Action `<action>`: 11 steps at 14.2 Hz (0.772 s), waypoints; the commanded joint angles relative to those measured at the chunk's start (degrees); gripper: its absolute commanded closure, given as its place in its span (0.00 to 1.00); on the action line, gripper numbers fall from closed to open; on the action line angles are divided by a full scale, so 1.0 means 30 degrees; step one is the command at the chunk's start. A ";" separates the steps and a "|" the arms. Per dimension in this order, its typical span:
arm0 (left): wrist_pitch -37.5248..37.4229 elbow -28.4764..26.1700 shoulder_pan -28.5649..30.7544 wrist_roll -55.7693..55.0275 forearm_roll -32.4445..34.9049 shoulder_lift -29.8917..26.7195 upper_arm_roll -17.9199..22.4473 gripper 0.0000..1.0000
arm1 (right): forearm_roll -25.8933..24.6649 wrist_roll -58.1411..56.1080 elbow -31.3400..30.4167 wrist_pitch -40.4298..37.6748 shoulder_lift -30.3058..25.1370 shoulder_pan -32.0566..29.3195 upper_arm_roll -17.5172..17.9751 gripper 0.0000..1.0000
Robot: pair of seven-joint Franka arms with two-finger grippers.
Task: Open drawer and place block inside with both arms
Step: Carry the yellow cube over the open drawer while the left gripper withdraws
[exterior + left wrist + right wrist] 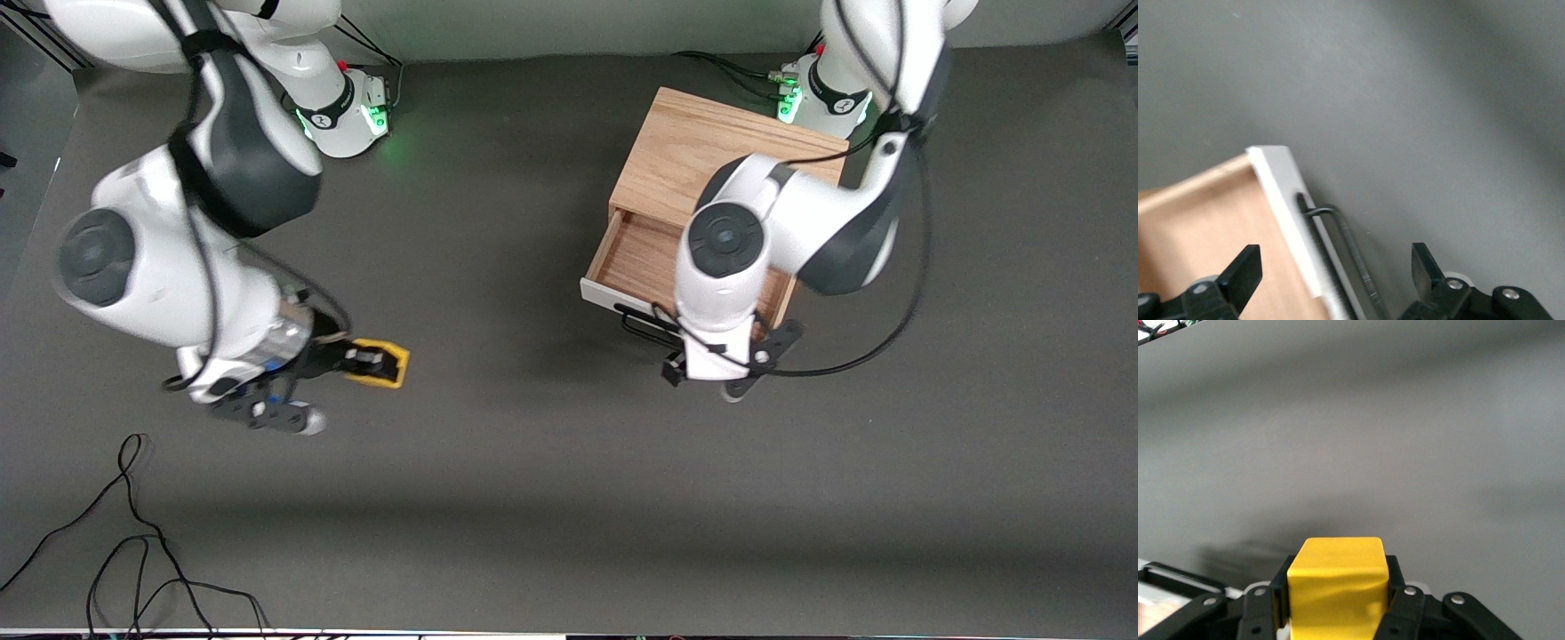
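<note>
The light-wood box (711,151) stands at the left arm's end, its shallow white-fronted drawer (636,262) pulled out to receive the cube. The left gripper (1335,267), fingers wide, hangs over the black wire handle (1351,247). The right gripper (373,360) clamps the small yellow block (1335,587) over the table, ready for carrying.

Whole table (533,462) is covered in a dark grey matte sheet, pretty much bare. A tangle of thin black cable (133,551) lies loose on it at the edge nearest the front camera, toward the right arm's end of the table. Along the table's top edge there's a plain pale wall (578,22) with a greenish glow on it.
</note>
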 commanded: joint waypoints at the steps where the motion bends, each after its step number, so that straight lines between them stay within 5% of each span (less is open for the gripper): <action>1: -0.3235 -0.0445 0.1213 0.3400 -0.1018 -0.3017 -0.0059 0.00 | 0.0090 0.3552 0.0934 -0.0054 0.0293 0.1933 -0.0066 0.72; 7: -0.7608 -0.0445 0.3909 1.2332 -0.1167 -0.6508 0.0030 0.00 | -0.0814 1.1408 0.1927 0.2024 0.2192 0.7556 -0.0096 0.73; 11: -0.7293 -0.0475 0.4761 1.9867 -0.0931 -0.7098 0.0701 0.00 | -0.2250 1.3258 0.2487 0.3575 0.4214 0.9817 -0.0096 0.73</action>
